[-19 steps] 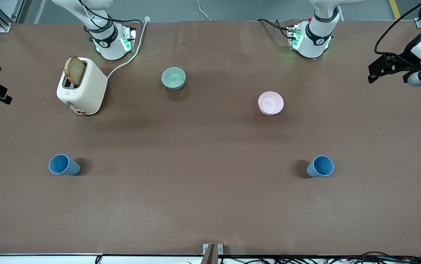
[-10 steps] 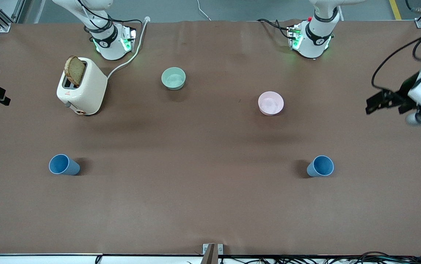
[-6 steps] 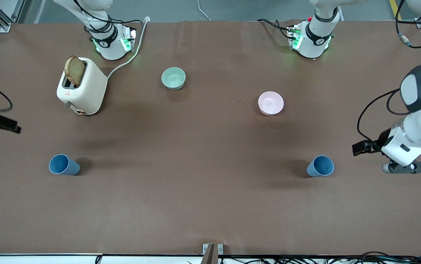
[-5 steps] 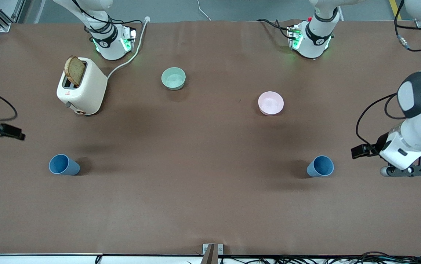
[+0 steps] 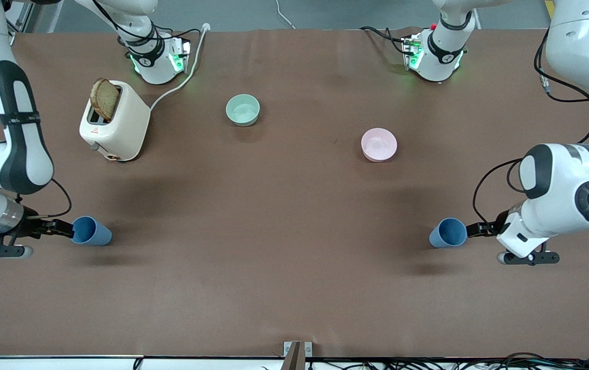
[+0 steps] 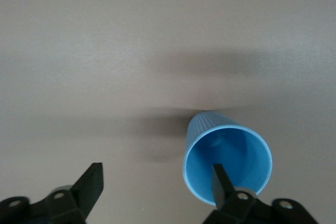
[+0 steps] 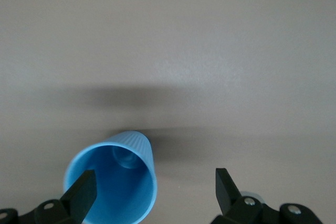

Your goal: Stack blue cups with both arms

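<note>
Matte blue, ribbed and tapered, two handleless cups are observed upright on the brown tabletop (image 5: pixel 294 267), well apart. One blue cup (image 5: pixel 448 233) is located toward the left arm's end; the other blue cup (image 5: pixel 90 230) toward the right arm's end. Both lie nearer the front camera than the pink bowl (image 5: pixel 379 144), mint-green bowl (image 5: pixel 243 109) and toaster (image 5: pixel 114 121). The left pincer (image 6: pixel 157 184) is spread wide, one finger seen over its cup's rim. The right pincer (image 7: pixel 155 187) is likewise spread, one finger over its cup's mouth.
</note>
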Available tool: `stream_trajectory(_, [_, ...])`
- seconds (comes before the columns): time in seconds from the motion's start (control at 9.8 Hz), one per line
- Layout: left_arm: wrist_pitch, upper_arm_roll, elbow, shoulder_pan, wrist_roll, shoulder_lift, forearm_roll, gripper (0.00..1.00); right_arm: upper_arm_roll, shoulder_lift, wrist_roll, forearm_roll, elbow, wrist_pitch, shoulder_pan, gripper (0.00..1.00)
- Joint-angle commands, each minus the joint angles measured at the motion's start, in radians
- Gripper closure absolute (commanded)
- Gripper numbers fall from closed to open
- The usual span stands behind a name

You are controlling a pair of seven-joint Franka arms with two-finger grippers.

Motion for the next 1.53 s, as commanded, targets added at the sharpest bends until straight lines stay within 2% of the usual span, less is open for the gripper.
stream_trajectory(0.0, [0.039, -0.002, -0.007, -0.009, -0.008, 0.061, 0.001, 0.27, 0.01, -0.023, -0.022, 0.002, -0.102, 0.102, -0.007, 0.0])
stream_trajectory(0.1, [0.067, -0.002, -0.01, -0.01, -0.007, 0.081, 0.0, 0.29, 0.01, -0.009, -0.021, 0.002, -0.107, 0.124, -0.01, 0.07])
stream_trajectory(0.2, [0.067, -0.01, -0.018, -0.012, -0.007, 0.085, 0.0, 0.35, 0.011, 0.015, -0.022, 0.002, -0.1, 0.129, -0.014, 0.29])
stream_trajectory(0.31, [0.068, -0.022, -0.03, -0.003, -0.006, 0.085, 0.0, 0.43, 0.011, 0.026, -0.021, 0.004, -0.101, 0.132, -0.013, 0.65])
stream_trajectory(0.41, [0.068, -0.024, -0.031, -0.001, 0.003, 0.086, 0.0, 0.59, 0.011, 0.026, -0.004, 0.009, -0.1, 0.123, -0.004, 0.98])
stream_trajectory(0.61, [0.068, -0.024, -0.03, -0.001, 0.002, 0.088, 0.0, 0.9, 0.011, 0.03, -0.004, 0.01, -0.087, 0.121, -0.005, 0.99])
stream_trajectory(0.71, [0.068, -0.024, -0.03, -0.007, -0.006, 0.086, -0.002, 0.97, 0.011, 0.028, -0.007, 0.01, -0.072, 0.104, -0.005, 0.99])
stream_trajectory(0.92, [0.062, -0.027, -0.019, -0.002, -0.008, 0.073, -0.003, 0.99, 0.013, 0.014, -0.005, 0.018, 0.022, -0.067, 0.0, 0.99])
stream_trajectory(1.02, [0.055, -0.056, -0.016, -0.001, -0.021, 0.039, -0.031, 1.0, 0.017, 0.004, -0.002, 0.021, 0.101, -0.188, 0.003, 0.99])
stream_trajectory(1.22, [0.047, -0.123, -0.015, -0.012, -0.186, 0.01, -0.091, 1.0, 0.024, -0.033, 0.066, 0.027, 0.237, -0.399, 0.021, 0.99])
stream_trajectory(1.43, [0.048, -0.232, 0.008, -0.059, -0.449, 0.022, -0.076, 1.0, 0.022, -0.088, 0.151, 0.108, 0.285, -0.521, 0.055, 0.99])
